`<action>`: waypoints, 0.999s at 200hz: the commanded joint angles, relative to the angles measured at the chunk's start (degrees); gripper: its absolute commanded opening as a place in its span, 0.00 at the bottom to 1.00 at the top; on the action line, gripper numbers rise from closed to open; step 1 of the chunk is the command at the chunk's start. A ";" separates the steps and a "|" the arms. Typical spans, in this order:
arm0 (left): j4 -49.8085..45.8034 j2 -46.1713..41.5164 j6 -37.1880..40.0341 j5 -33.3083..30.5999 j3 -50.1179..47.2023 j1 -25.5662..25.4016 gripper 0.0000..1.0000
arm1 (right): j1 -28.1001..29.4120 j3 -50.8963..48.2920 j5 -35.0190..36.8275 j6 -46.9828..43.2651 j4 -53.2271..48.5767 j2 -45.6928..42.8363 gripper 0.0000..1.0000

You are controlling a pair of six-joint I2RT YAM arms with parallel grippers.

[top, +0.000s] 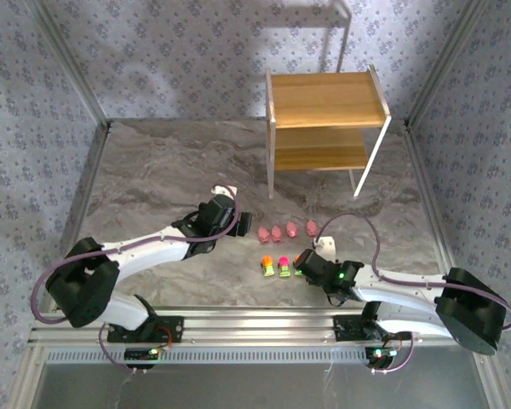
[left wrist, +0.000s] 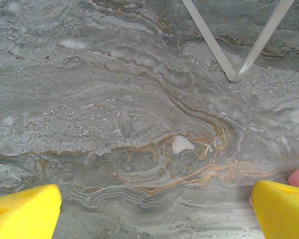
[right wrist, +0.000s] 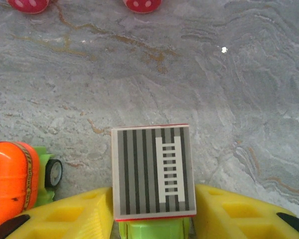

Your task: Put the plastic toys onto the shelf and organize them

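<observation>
Grey-striped toy (right wrist: pixel 153 169) sits between the right gripper's fingers well short of the shelf (top: pixel 327 123); its ladder print reads from the wrist view; overhead, left gripper (top: pixel 243 221) gapes wide beside four pigs (top: pixel 277 231).

Right wrist view: the grey toy (right wrist: pixel 152 169) sits between the right gripper's (right wrist: pixel 153 191) fingers. Its green base is cut by the bottom edge, and its top hides whether the fingers press it. The orange toy (right wrist: pixel 10 179) runs off the left edge, partly behind a finger. Two pigs (right wrist: pixel 142 4) are cropped at the top. Left wrist view: one pig is a sliver at the right edge, and two white bars (left wrist: pixel 211 42) run off the top, their owner unclear. Overhead, the stand (top: pixel 328 10) is wholly in view, and the toys are too small for detail.
</observation>
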 commanded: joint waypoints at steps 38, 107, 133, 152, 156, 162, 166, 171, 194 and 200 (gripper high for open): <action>-1.00 0.53 -0.99 0.36 2.05 0.39 0.98 | -1.98 -0.30 -0.31 -1.37 5.09 1.90 0.44; -1.08 0.54 -0.99 0.23 2.16 0.45 0.98 | -2.08 -1.07 0.09 -0.75 4.95 1.78 0.34; -1.00 0.52 -1.03 0.19 2.15 0.45 0.98 | -1.61 -1.30 0.89 0.12 3.37 0.21 0.31; -1.04 0.49 -0.99 0.27 2.08 0.47 0.98 | -1.06 -1.15 1.58 0.66 1.36 -2.07 0.31; -1.00 0.46 -0.99 0.32 2.11 0.46 0.98 | -0.96 -1.02 1.77 0.86 0.72 -2.63 0.30; -0.99 0.41 -0.99 0.32 2.06 0.48 0.98 | -0.85 -0.82 2.02 0.94 -0.21 -3.50 0.30; -0.99 0.44 -0.99 0.36 2.07 0.53 0.98 | -0.84 -0.72 2.24 1.03 -0.89 -4.11 0.30; -1.00 0.37 -0.99 0.36 2.08 0.45 0.98 | -0.81 -0.63 2.24 1.12 -1.40 -4.86 0.30; -0.61 0.09 -0.77 1.23 1.89 0.49 0.98 | -0.79 1.04 3.04 1.41 -5.07 -7.90 0.28; -0.49 -0.05 -0.73 1.45 1.76 0.46 0.98 | -0.86 1.65 3.29 1.28 -6.01 -8.57 0.28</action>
